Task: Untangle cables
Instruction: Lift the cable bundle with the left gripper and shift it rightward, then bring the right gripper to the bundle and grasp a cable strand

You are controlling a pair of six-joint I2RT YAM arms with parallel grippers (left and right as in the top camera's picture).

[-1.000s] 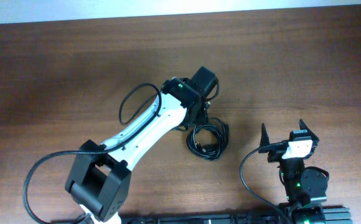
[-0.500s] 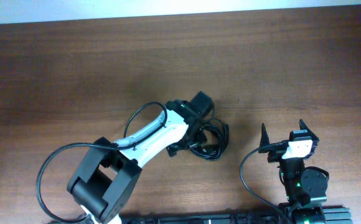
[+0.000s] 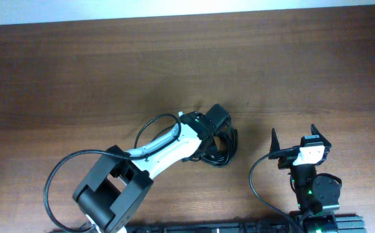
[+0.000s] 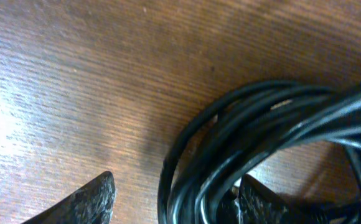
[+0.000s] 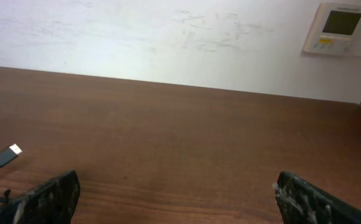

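While the left arm [image 3: 165, 144] slants low across the desk [image 3: 77, 77], the left jaws stand open over the cables [image 3: 221, 149] — thin black cords coiled together in one small bundle just right of the desk's centre, toward its front edge. The left wrist view shows the bundle close up: glossy strands curve in a tight loop on the wood grain, and the loop's left side lies between the two fingers [image 4: 96, 199], nearer the right-hand one, with bare wood showing beside the other. Whether that finger touches the strands cannot be told. The right arm [image 3: 304, 158] sits at the front right of the desk, well apart from the bundle, and the right jaws are spread wide and hold nothing, their dark fingers [image 5: 50, 194] framing bare wood in the right wrist view. At the left edge of that view lies a small plug [image 5: 9, 154] — black with a bright tip, on the end of one cord. Beyond the desk rises a pale wall [image 5: 168, 37] bearing a small panel [image 5: 341, 28].
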